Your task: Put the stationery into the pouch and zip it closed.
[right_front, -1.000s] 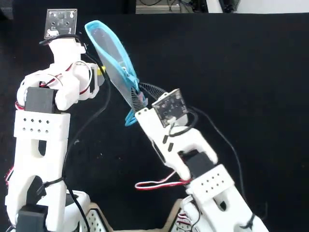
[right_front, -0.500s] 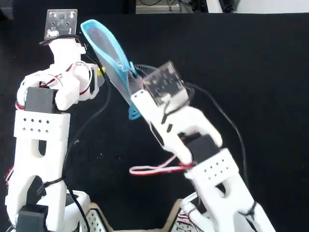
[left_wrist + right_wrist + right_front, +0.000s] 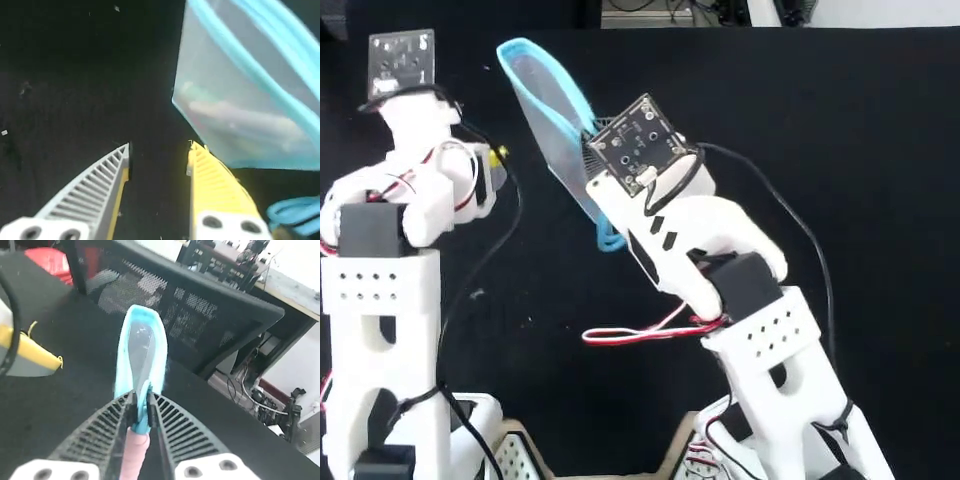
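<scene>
A translucent pouch [image 3: 548,110] with a light-blue zip edge hangs tilted above the black table. My right gripper [image 3: 141,412] is shut on the pouch's blue edge [image 3: 142,390], with a pink item [image 3: 132,455] just below the grip. Through the pouch wall [image 3: 235,117] I see pinkish and green stationery inside. My left gripper [image 3: 157,150] is open with nothing between its fingers. Its yellow finger [image 3: 215,190] lies close beside the pouch's lower corner. In the high view the left gripper [image 3: 492,165] sits left of the pouch, apart from it.
A blue strap loop [image 3: 610,238] dangles from the pouch's lower end, also seen as the blue strap loop [image 3: 295,212]. The black table [image 3: 840,150] stretches bare to the right. A mesh chair [image 3: 200,315] stands beyond the table.
The left arm has drawn away to the left, off the pouch. The right arm has swung up, carrying the pouch with it.
</scene>
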You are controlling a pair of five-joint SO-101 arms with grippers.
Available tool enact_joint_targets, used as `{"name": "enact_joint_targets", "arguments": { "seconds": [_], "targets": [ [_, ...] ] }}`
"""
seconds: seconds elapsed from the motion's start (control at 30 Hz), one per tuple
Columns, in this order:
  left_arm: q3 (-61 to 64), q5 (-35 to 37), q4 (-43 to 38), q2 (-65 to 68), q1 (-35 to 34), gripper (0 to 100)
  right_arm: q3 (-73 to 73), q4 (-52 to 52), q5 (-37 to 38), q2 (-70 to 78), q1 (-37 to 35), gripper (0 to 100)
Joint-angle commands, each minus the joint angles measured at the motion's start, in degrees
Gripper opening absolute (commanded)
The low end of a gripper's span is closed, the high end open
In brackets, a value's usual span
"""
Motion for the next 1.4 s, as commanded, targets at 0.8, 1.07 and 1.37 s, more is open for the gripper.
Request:
{"name": "enact_joint_targets", "arguments": {
  "seconds": [0.8,1.07,1.37],
  "targets": [
    [25.80,5.98,-16.53,-4.22,8.04,19,-12.26,6.68,24.18,0.22,1.05,1.1],
    [46.46,5.63,-27.34,-30.33,9.89,19,-12.35,7.56,24.26,0.84,1.32,1.1],
    [53.58,3.25,-29.89,-42.99,13.23,20,-10.68,20.40,12.40,-3.47,1.05,5.2]
  ]
}}
